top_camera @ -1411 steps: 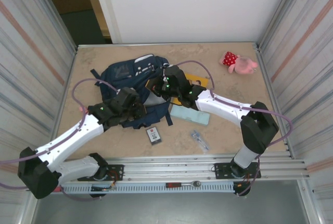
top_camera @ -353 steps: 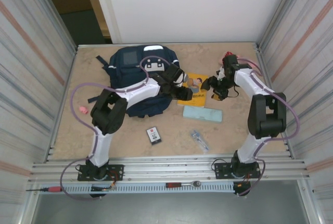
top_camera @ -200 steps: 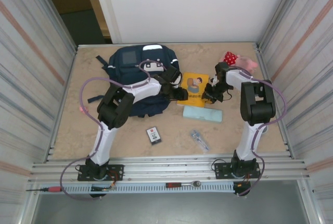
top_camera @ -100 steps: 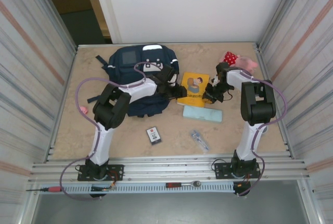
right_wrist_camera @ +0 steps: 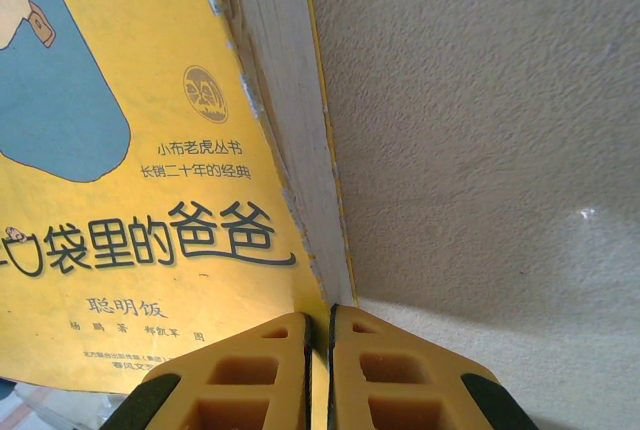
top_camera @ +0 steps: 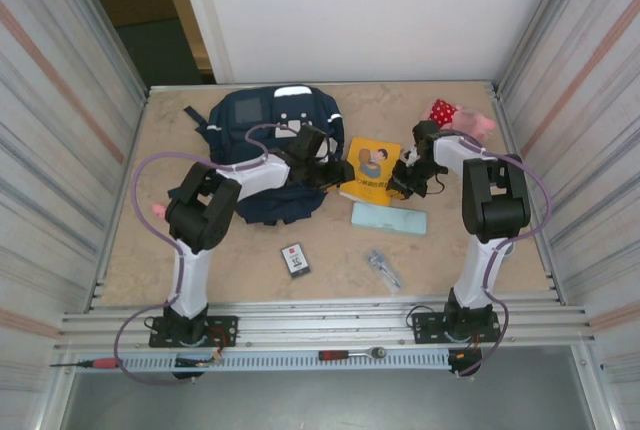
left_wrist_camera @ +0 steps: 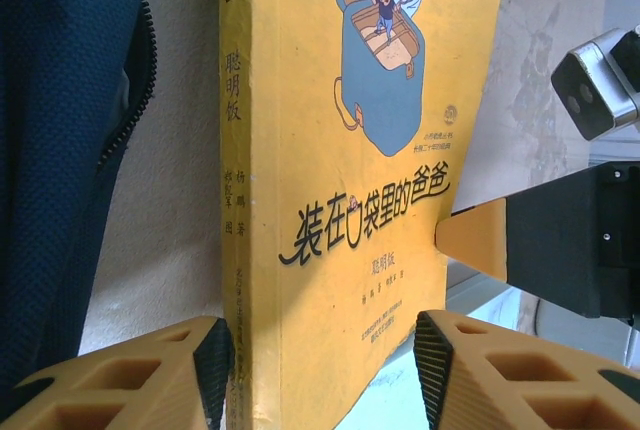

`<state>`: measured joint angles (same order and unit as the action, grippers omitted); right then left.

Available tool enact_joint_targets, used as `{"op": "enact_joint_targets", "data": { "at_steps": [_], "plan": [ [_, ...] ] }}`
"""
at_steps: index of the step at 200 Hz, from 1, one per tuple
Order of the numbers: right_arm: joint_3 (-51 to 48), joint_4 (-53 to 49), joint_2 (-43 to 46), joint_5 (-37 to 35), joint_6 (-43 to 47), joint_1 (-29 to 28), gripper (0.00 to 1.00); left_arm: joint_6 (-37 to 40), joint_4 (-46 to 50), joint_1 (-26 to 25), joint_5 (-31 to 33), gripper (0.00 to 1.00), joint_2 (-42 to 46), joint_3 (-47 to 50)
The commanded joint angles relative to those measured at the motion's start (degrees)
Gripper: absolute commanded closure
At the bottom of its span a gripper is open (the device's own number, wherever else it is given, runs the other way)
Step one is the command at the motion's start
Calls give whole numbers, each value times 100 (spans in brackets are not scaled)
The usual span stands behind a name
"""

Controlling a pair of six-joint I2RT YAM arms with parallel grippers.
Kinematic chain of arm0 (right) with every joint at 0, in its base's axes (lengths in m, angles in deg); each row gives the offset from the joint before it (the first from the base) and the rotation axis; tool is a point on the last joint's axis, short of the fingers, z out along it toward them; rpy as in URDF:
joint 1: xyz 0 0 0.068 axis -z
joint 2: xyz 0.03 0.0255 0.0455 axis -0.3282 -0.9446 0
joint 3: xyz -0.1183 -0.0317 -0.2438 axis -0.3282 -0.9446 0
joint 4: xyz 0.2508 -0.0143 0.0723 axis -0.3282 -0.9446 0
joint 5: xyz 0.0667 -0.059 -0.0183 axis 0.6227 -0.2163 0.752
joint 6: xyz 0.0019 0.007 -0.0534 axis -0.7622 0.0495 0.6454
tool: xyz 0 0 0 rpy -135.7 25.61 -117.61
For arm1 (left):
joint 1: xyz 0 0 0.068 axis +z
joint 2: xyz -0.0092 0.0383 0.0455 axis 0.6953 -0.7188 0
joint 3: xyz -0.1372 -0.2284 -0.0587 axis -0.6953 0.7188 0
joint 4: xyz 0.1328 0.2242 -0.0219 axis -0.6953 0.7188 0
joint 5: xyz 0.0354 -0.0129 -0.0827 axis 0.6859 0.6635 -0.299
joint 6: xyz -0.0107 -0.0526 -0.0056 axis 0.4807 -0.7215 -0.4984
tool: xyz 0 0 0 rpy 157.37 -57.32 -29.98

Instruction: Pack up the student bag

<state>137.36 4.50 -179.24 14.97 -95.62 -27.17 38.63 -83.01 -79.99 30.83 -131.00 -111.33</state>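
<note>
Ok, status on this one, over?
Left pincer open, straddling yellow book at spine. Right pincer shut on its fore-edge corner. Student bag alongside, book outside it. Nothing between.

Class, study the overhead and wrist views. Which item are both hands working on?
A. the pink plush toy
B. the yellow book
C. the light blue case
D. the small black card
B: the yellow book lies between the two arms. The right hand is shut on one corner of it, and the left hand stands open astride its spine-side corner.
</note>
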Motion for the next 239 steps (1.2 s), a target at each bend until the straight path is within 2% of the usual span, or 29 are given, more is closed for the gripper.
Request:
{"op": "enact_joint_targets", "data": {
  "at_steps": [1, 32, 70, 111, 172, 194, 215, 239],
  "plan": [
    [-203, 386, -84, 748, -264, -376, 90, -255, -712, -212, -810, 46, 339, 100],
    [-273, 543, 6, 845, -446, -416, 90, -412, -816, -204, -906, 46, 605, 227],
    [-336, 705, 97, 826, -635, -656, 90, -92, -188, -69, -469, 46, 970, 457],
    [-394, 974, 98, 857, -863, -841, 90, 32, -176, 29, -350, 46, 979, 724],
    [-366, 1321, 73, 891, -1141, -1091, 90, 600, 879, 123, 599, 46, 1031, 519],
    [-333, 1367, -47, 908, -1177, -1130, 90, 600, 767, 226, 488, 55, 983, 608],
    [-366, 1366, 33, 847, -1165, -1137, 90, 768, 940, 202, 579, 71, 967, 458],
    [-486, 1385, 289, 717, -1155, -1088, 84, 973, 1075, 168, 920, 87, 1121, 366]
  ]
}}
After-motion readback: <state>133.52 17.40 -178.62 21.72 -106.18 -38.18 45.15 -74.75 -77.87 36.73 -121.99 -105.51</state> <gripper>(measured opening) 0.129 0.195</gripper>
